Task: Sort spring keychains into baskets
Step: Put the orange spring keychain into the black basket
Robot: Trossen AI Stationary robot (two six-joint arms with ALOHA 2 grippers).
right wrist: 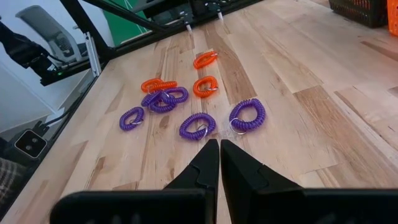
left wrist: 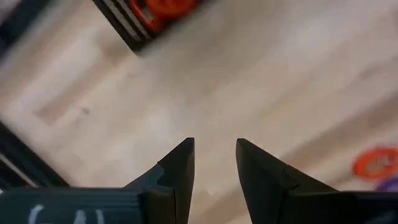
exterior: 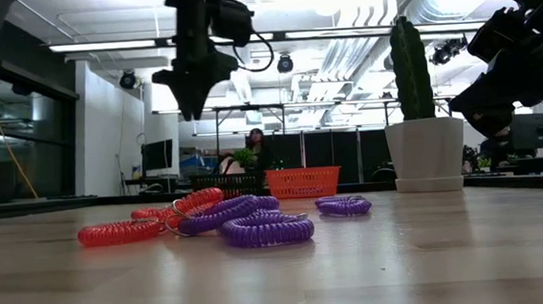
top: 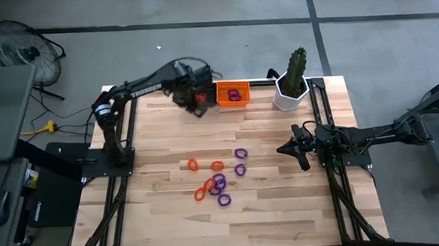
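Wooden plank table (top: 284, 210) on grey concrete floor. High view: coiled orange and purple spring keychains (top: 216, 180) clustered mid-table; bright orange mesh basket (top: 232, 93) at far edge holds purple coils, white hexagonal pot with cactus (top: 292, 91) just beside. Left gripper (top: 197, 105) near basket; right gripper (top: 296, 150) beside cluster. Low view: black basket (exterior: 228, 185) beside orange. Left wrist: jaws narrowly apart, empty. Right wrist: jaws together, empty.

Lettering can be read on the left arm.
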